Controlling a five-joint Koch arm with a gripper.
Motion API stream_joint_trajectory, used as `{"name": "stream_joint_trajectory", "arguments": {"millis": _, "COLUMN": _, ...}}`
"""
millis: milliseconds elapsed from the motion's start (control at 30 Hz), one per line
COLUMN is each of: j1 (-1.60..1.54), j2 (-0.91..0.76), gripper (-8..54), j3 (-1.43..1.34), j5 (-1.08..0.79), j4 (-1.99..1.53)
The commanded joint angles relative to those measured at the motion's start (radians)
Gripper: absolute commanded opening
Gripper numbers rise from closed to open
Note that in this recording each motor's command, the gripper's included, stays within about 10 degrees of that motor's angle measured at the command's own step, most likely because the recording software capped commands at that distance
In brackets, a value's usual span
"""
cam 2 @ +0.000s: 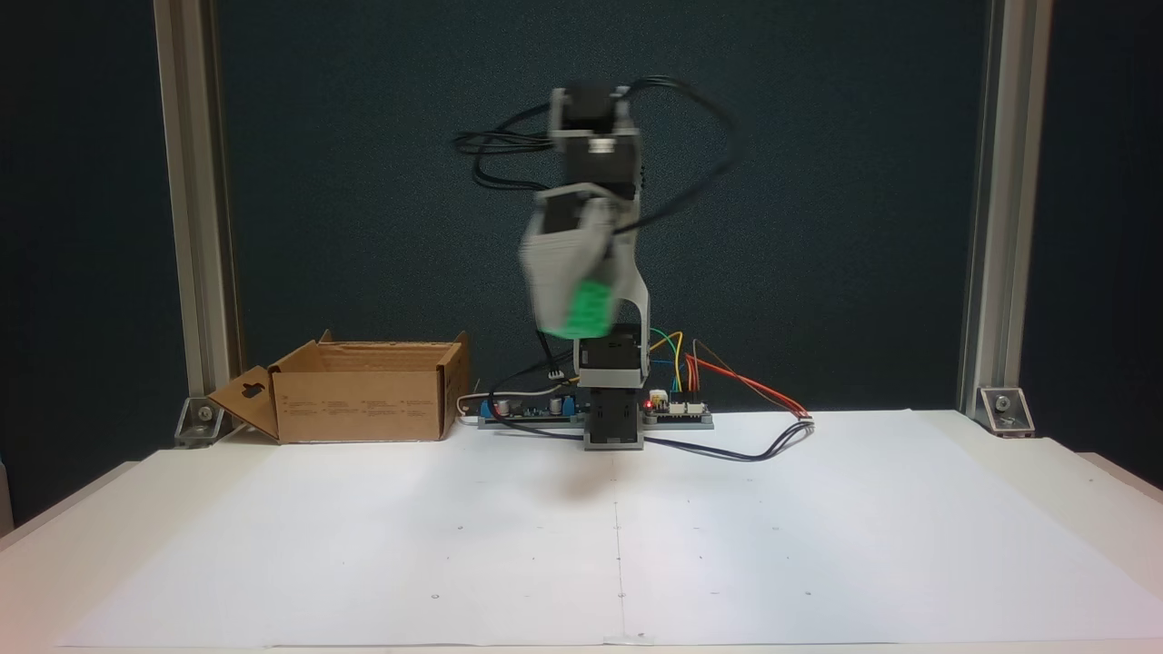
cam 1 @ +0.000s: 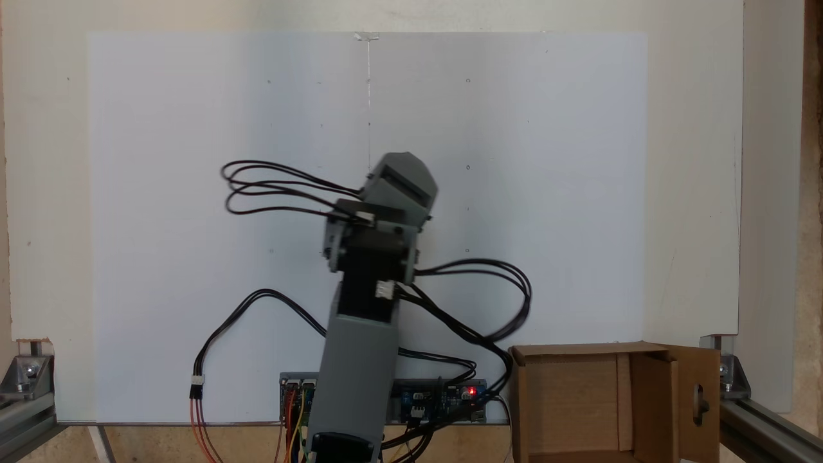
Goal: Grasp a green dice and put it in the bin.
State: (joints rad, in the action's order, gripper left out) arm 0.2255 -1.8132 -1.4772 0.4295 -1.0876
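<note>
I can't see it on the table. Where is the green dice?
In a fixed view, the green dice is in the raised gripper, above the table's middle, right of the bin.

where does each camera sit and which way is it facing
A fixed view: above, looking straight down on the white sheet; shows the arm from above, the box at lower right.
A fixed view: low at the table's front edge, looking level at the arm and the dark backdrop; the blurred gripper holds the dice raised, the box at left.
Shared: arm, box, white sheet, control boards; left and right swap between them.
</note>
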Motion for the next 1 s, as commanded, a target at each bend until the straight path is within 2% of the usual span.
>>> {"name": "stream_joint_trajectory", "arguments": {"millis": 0, "j1": 0.133, "j2": -0.017, "gripper": 11.7, "j3": 0.064, "j5": -0.167, "j4": 0.003}}
{"name": "stream_joint_trajectory", "arguments": {"millis": 533, "j1": 1.120, "j2": 0.164, "gripper": 11.7, "j3": 0.071, "j5": -0.693, "j4": 0.175}}
{"name": "stream_joint_trajectory", "arguments": {"millis": 733, "j1": 1.367, "j2": 0.221, "gripper": 11.7, "j3": 0.072, "j5": -0.838, "j4": 0.236}}
{"name": "stream_joint_trajectory", "arguments": {"millis": 967, "j1": 1.509, "j2": 0.319, "gripper": 11.7, "j3": 0.077, "j5": -0.937, "j4": 0.328}}
